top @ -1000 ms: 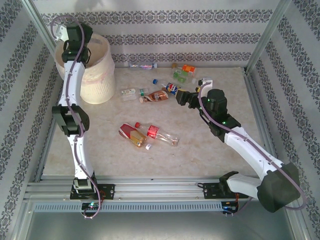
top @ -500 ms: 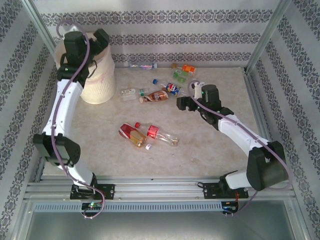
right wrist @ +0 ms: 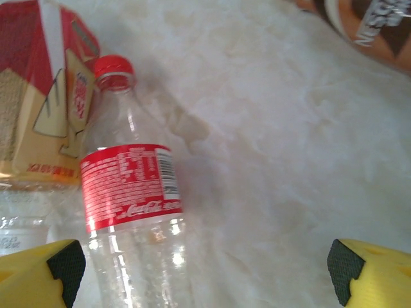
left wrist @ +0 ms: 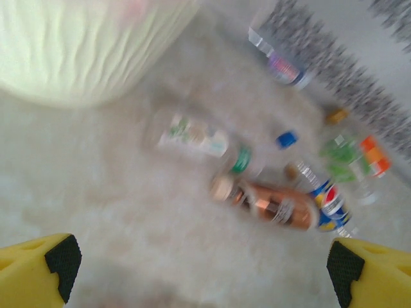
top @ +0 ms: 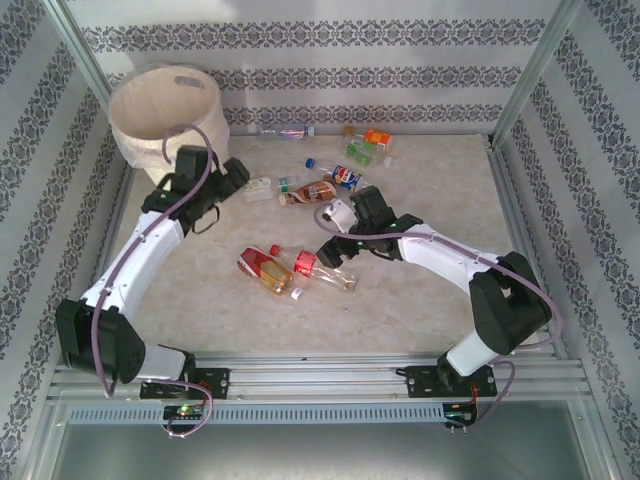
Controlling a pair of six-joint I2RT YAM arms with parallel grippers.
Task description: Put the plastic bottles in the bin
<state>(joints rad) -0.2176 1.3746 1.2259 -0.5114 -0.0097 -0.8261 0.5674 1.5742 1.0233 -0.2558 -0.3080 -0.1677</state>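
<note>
**Both end effectors open and empty; bottles lie on the bench**

The left end effector (left wrist: 202,266) is spread as wide as it goes, and nothing sits between its yellow fingers (left wrist: 38,273). In the top view it hangs over the bench (top: 230,320), near the foot of the bin (top: 135,148), which stands upright in the far left corner. Its wrist view is blurred. A white-and-green bottle (left wrist: 199,138) lies on its side just ahead, with a brown bottle (left wrist: 273,205) beyond it. A blue-labelled bottle (left wrist: 331,202) lies at the brown one's end; whether the two touch I cannot tell. The blue-labelled bottle has its blue cap (left wrist: 287,138) on. Farther back, a green bottle (left wrist: 340,154) and an orange bottle (left wrist: 372,154) lie close together. A clear bottle (left wrist: 282,64) lies along the patterned back wall (left wrist: 347,77).

The right end effector (right wrist: 202,266) is likewise fully parted and grips nothing. It hovers above the middle of the bench, over a red-labelled bottle (right wrist: 128,192) that lies on its side with its red cap (right wrist: 114,69) on. That bottle sits closer to the finger at the left of the wrist view. Right beside it, against its neck, lies a crushed red-and-gold bottle (right wrist: 45,96). In the top view a small white cap (top: 297,293) rests just in front of this pair. Every bottle in view lies on the bench, outside the bin.
</note>
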